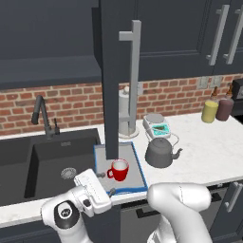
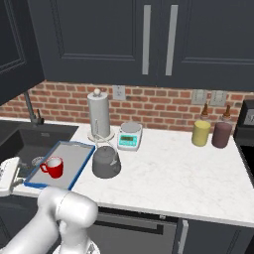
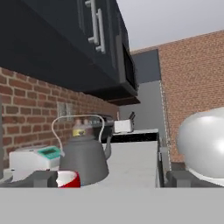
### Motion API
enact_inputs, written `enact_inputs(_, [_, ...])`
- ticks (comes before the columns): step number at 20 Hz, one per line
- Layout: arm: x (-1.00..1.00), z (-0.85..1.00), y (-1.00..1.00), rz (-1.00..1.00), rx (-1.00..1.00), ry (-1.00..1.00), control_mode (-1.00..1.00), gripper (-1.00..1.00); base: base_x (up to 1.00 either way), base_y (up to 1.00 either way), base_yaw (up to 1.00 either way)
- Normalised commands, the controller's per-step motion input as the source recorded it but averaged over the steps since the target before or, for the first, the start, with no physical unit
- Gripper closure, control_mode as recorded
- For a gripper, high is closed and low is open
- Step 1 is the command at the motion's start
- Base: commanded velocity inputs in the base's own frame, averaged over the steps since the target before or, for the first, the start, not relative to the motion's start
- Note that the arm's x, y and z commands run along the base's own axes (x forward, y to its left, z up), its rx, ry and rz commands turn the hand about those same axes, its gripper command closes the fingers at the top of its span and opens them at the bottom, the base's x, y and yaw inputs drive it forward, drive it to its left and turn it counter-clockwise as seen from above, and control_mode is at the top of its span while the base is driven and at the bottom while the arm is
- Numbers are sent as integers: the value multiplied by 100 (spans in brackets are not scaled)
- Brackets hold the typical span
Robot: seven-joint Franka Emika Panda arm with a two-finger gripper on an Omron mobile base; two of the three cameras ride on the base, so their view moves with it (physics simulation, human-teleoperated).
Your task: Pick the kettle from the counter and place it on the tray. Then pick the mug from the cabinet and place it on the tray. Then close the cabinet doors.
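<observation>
On white tabletop (image 1: 209,147), kettle (image 1: 160,153) off tray (image 1: 137,168), mug (image 1: 119,170) on it; end effector (image 1: 100,189) wide open, empty: risk of clipping open cabinet door (image 1: 112,85).

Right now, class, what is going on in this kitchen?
A white robot arm is setting things on a tray beside the sink. The mug stands on the tray. The gripper sits open just in front of it, holding nothing. The kettle is on the counter, right of the tray rather than on it. A cabinet door hangs open above the tray.
</observation>
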Motion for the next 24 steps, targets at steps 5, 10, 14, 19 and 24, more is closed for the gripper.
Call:
enact_inputs(5, [-61,71,2,0,0,-10,-100,-100,0,0,0])
enact_inputs(10, [-56,45,-33,0,0,-11,-100,-100,0,0,0])
enact_inputs(14, [-37,29,-63,-2,4,-12,-100,-100,0,0,0])
enact_inputs(19, [-13,27,-70,-3,7,-11,-100,-100,0,0,0])
enact_inputs(24, [0,42,-68,-3,10,-10,-100,-100,0,0,0])
